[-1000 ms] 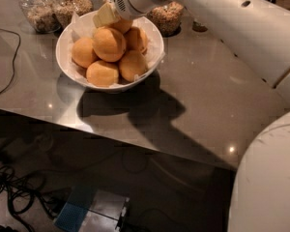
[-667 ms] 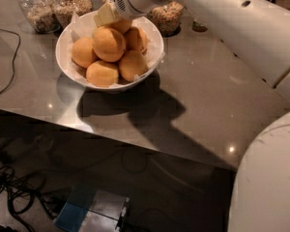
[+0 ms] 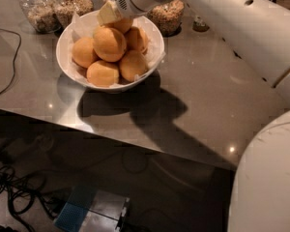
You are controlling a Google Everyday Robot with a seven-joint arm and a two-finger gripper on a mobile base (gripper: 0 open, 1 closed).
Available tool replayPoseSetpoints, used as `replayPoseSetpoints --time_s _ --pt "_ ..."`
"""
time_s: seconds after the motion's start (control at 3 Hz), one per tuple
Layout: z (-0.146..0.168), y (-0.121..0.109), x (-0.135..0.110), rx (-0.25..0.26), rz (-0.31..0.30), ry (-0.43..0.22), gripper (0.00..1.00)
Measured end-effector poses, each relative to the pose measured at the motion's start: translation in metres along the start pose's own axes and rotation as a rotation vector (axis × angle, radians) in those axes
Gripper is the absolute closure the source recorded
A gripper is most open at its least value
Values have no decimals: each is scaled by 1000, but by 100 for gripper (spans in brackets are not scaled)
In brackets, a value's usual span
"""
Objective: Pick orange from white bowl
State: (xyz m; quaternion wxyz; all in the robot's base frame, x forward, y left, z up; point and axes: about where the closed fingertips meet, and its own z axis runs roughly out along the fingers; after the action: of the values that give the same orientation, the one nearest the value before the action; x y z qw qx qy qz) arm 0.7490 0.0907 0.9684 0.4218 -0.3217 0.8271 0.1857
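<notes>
the gripper (image 3: pixel 109 14) hangs at the back of the white bowl (image 3: pixel 108 88), right against an orange (image 3: pixel 122 24); whether it's gripping, i cannot tell.

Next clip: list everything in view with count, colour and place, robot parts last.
bowl: one, white, paper-lined, far left part of the table
oranges: at least six showing, yellow-orange, heaped in the bowl
jars: four, clear glass with grain, behind the bowl
small item: one, dark, right of the jars; cannot tell what it is
cable: one, black, on the table's left side
table: one, grey, glossy
floor cables: black tangle, lower left
box: one, blue and grey, on the floor
arm: white, extends from the right
gripper: over the bowl's far side, at the top orange
base: white, lower right
</notes>
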Motion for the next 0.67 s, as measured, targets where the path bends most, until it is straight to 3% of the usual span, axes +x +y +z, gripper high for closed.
replayPoseSetpoints --time_s 0.33,0.67 --pt "-1 0 -1 0 0 0 100" --pt "-12 1 -8 -67 -10 -35 100"
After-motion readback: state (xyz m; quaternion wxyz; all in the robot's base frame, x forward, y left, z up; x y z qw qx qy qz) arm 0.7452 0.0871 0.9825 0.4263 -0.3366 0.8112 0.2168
